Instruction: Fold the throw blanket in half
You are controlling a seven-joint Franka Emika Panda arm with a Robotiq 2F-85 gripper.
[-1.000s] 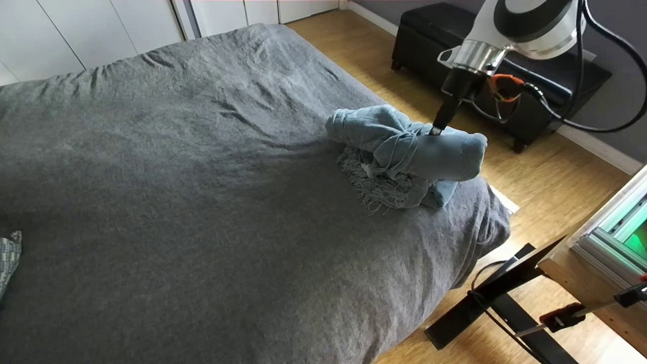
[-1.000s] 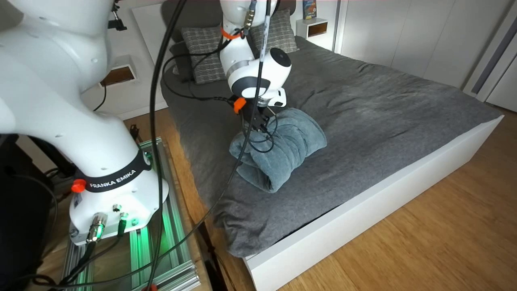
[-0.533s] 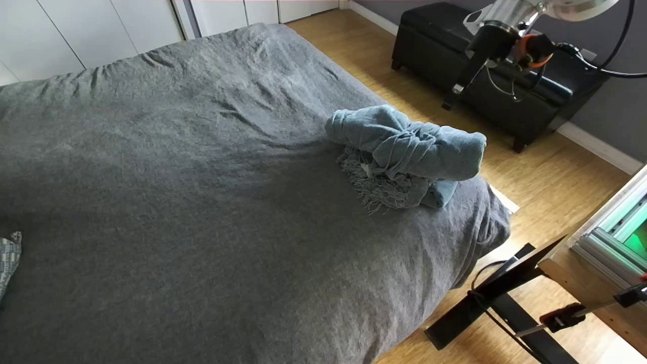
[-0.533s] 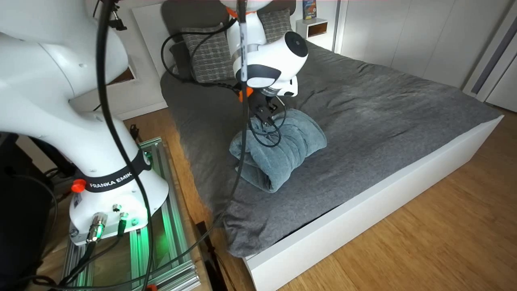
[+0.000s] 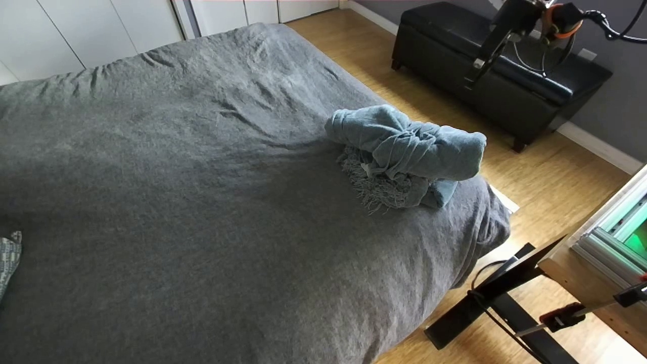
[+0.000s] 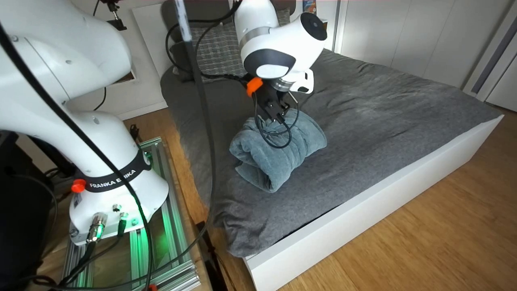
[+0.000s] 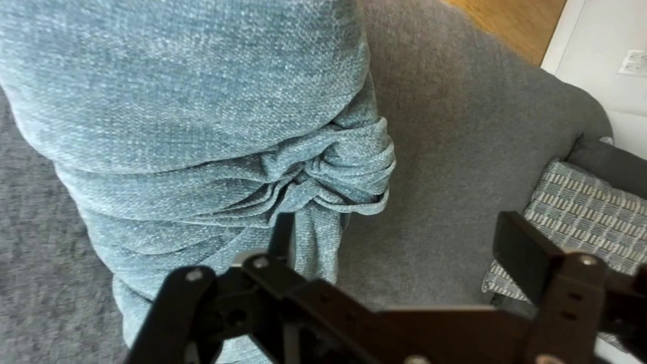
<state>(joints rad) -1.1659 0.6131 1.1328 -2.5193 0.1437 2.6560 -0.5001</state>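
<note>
Hanging wide and empty, my black two-fingered claw (image 7: 397, 226) was clear of the crumpled blue-grey fabric throw blanket (image 5: 407, 154). Fold looked roughly done; maybe straightening remained.

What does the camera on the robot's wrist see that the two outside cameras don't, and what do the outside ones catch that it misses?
Only the wrist view shows that the two fingers of the gripper stand apart, plus an outlet on a white wall.

Only the exterior views show the dark bench, the fringe on the throw blanket, and the robot's white base, each in just one of them.

All three share the blanket itself, the gray bedspread and part of a patterned pillow.
</note>
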